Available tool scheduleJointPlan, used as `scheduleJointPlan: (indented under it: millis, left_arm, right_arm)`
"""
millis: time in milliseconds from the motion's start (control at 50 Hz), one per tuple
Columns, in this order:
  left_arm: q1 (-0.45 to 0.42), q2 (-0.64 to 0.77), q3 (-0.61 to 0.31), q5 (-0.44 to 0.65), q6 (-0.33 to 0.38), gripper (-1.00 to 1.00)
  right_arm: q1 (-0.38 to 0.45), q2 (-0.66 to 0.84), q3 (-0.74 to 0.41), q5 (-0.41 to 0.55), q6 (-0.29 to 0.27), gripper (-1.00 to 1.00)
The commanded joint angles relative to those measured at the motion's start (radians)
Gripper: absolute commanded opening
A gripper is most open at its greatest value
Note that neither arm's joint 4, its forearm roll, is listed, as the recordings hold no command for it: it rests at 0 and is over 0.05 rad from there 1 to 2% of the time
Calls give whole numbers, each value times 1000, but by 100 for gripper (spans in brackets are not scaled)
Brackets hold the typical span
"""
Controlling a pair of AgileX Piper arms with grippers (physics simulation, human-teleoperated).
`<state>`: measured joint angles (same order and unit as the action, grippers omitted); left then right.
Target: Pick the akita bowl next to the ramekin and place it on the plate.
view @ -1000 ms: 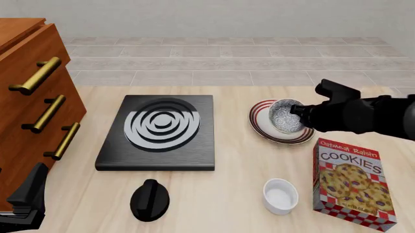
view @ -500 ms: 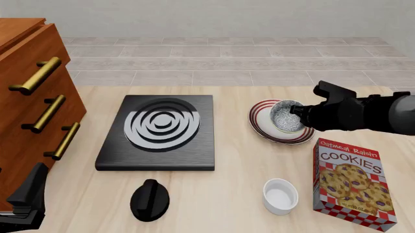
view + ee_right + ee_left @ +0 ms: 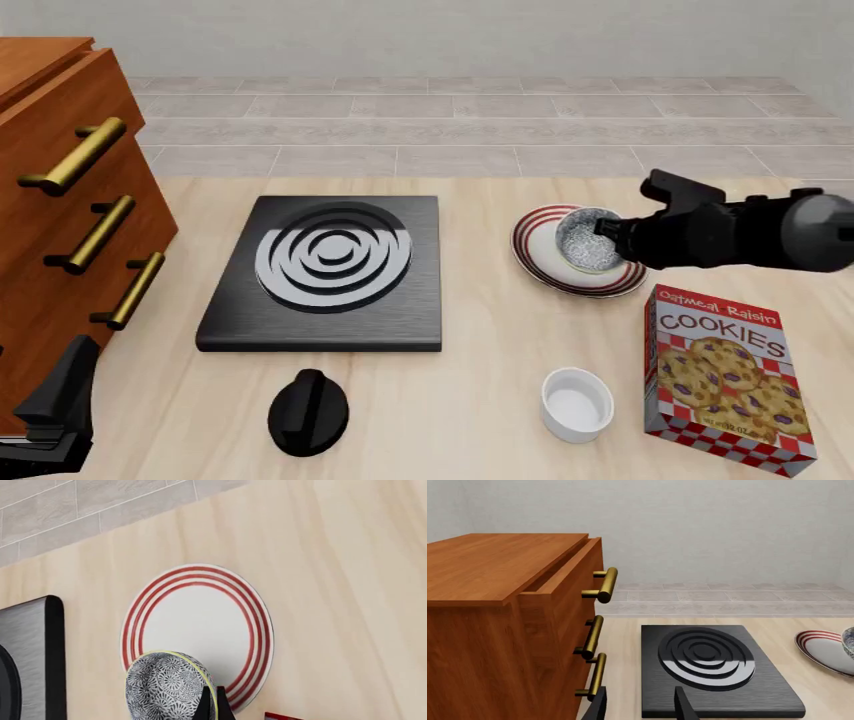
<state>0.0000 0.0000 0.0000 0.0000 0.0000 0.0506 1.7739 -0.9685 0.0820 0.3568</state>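
Speckled akita bowl [image 3: 589, 240] pinched by right gripper [image 3: 617, 238]

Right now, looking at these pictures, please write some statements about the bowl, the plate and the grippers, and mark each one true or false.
1. The akita bowl is over the plate. True.
2. The right gripper is shut on the bowl's rim. True.
3. The ramekin stands on the stove. False: it stands on the bare table, beside the cookie box.
4. The left gripper holds the black knob. False: its fingers are apart with nothing between them.
5. The plate has red rings. True.
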Motion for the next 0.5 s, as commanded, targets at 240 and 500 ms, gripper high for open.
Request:
scheduleJointPlan:
  millis: [240,500]
  left_arm:
    - [0,0,0,0,0,100]
    - [0,0,0,0,0,100]
  right_arm:
    - [-4,67,-45,-26,-9,-100]
    - [-10,105,-71,-37,-12,-100]
